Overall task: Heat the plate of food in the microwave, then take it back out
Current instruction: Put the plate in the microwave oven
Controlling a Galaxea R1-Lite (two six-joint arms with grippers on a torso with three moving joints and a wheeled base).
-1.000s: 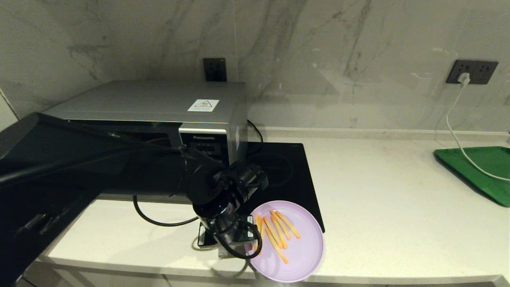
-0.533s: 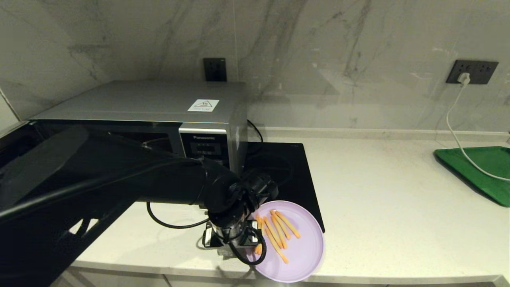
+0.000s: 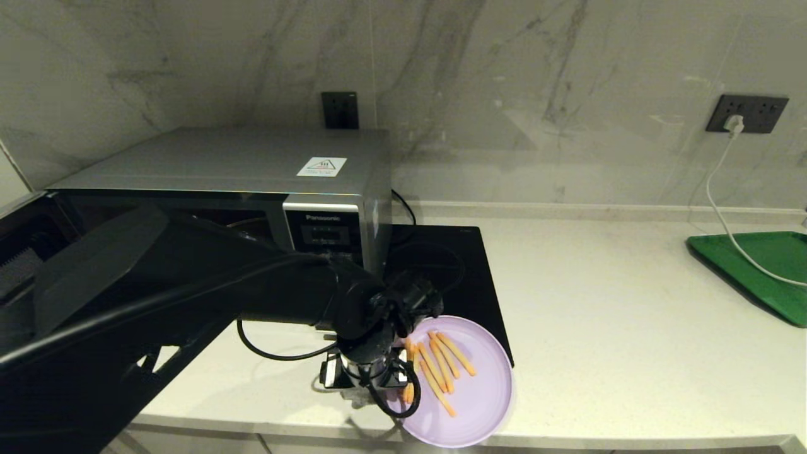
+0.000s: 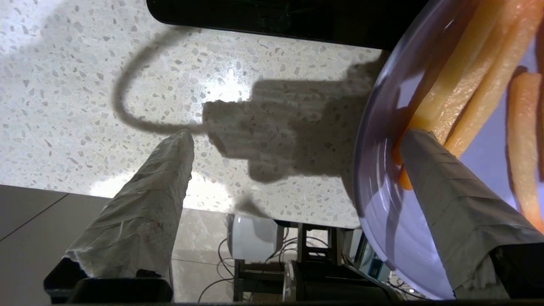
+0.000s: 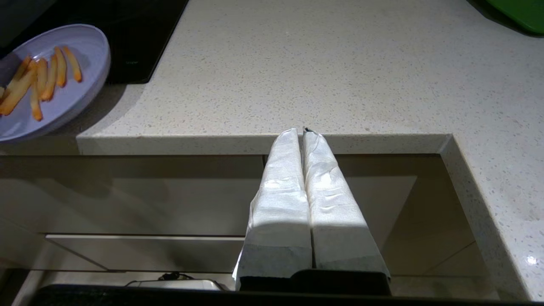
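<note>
The pale lilac plate (image 3: 479,397) with its orange-yellow fries (image 3: 441,362) lies at the counter's front edge, partly on the black hob and overhanging the edge. My left gripper (image 3: 372,381) is at the plate's left rim and open. In the left wrist view the gripper (image 4: 297,136) straddles the rim: one finger (image 4: 450,199) is over the plate (image 4: 391,221) beside the fries (image 4: 480,76), the other finger (image 4: 161,182) is over bare counter. The silver microwave (image 3: 252,164) stands at the back left, its front largely hidden by my left arm. My right gripper (image 5: 302,131) is shut and empty, parked below the counter's front edge.
A flat black induction hob (image 3: 454,271) lies right of the microwave. A green tray (image 3: 756,265) sits at the far right with a white cable (image 3: 725,208) running over it from a wall socket. Pale stone counter (image 3: 618,328) stretches between hob and tray.
My left arm has swung to the right and the gripper has shifted a little towards the plate's rim. The plate has stayed where it was.
</note>
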